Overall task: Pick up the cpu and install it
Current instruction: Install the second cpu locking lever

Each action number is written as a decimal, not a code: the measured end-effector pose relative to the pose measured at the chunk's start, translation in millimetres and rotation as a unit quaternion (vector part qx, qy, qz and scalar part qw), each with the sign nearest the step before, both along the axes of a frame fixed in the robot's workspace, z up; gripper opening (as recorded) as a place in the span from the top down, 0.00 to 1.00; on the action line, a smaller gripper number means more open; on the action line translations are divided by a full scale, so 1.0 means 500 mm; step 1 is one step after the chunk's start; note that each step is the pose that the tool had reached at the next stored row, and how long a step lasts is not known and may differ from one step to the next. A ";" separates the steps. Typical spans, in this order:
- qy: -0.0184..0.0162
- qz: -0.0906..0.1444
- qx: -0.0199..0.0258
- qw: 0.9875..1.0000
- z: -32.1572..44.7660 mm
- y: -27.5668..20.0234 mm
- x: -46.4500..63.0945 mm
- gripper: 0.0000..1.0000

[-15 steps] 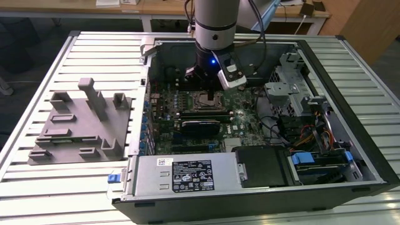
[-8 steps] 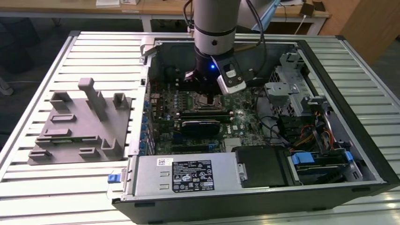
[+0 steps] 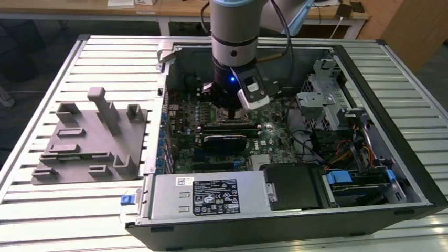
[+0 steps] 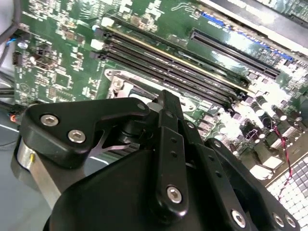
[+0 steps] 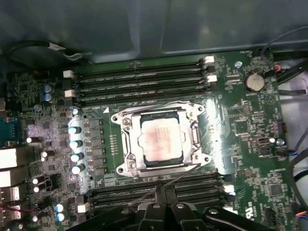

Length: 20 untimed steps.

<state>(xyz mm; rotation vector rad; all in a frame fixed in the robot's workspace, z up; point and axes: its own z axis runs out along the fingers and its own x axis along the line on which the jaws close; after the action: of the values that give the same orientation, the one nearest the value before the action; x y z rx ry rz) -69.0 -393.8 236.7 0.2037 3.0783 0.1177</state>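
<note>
The premises were judged to be a robotics or electronics laboratory. An opened desktop computer case (image 3: 294,131) was laid flat on a slatted metal worktable (image 3: 42,105), with its green motherboard (image 5: 231,130) exposed, and an industrial robot arm (image 3: 234,31) was mounted over it. A grey plastic fixture (image 3: 91,139) with upright posts was set on the same worktable at the exterior view's left, and wooden desks (image 3: 175,8) carrying papers and cables were observed behind the work area.
</note>
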 end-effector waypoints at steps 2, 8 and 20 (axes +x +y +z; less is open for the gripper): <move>-0.001 0.000 0.000 1.000 -0.004 -0.0017 -0.005 0.89; -0.003 0.001 0.008 1.000 -0.016 -0.0059 -0.023 0.89; -0.003 0.004 0.027 1.000 -0.033 -0.0223 -0.037 0.89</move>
<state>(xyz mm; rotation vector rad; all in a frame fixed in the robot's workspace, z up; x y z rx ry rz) -87.3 -404.9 220.2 0.1919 3.0734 0.2027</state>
